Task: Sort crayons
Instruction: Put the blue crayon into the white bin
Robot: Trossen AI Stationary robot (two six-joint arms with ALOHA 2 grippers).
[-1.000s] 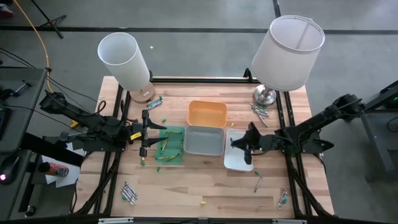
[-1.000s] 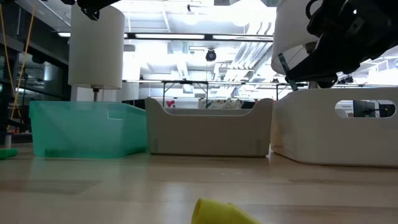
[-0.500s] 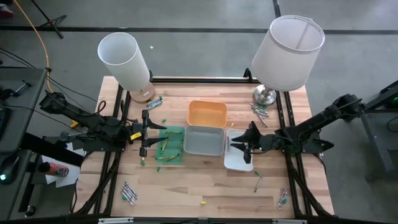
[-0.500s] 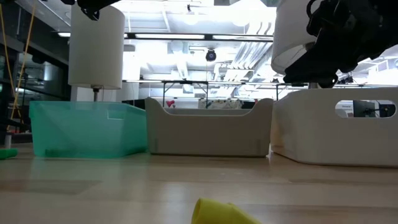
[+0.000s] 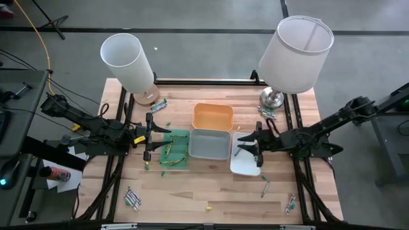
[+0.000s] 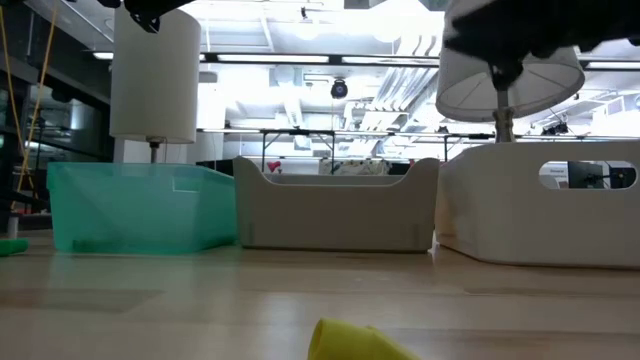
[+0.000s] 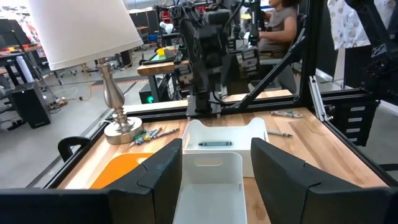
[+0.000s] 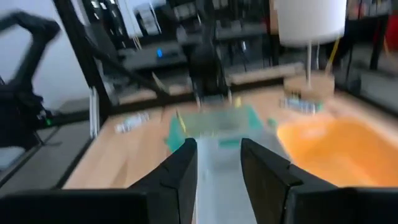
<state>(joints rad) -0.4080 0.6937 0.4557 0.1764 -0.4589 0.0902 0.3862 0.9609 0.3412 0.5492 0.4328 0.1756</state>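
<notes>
Four trays stand mid-table: green (image 5: 174,148), grey (image 5: 209,144), orange (image 5: 213,117) and white (image 5: 243,160). Several green and yellow crayons (image 5: 169,151) lie in the green tray. One dark teal crayon (image 7: 216,144) lies on the white tray's floor. Loose crayons lie by the lamp base (image 5: 266,115), at the near left (image 5: 132,198) and at the near right (image 5: 265,186). My left gripper (image 5: 148,137) (image 7: 216,155) hovers open at the green tray's left edge. My right gripper (image 5: 254,145) (image 8: 219,149) stands open above the white tray, nothing between its fingers.
Two lamps stand at the far side, a cylinder shade (image 5: 128,61) at the left and a wide shade (image 5: 295,54) at the right on a metal base (image 5: 271,98). Another crayon cluster (image 5: 158,104) lies near the left lamp. A yellow crayon (image 6: 350,342) lies near the front edge.
My right gripper has opened and risen above the white tray, tipping its fingers up from slanting down to about level; in the low view it has climbed almost out of the picture. The trays have stayed where they were.
</notes>
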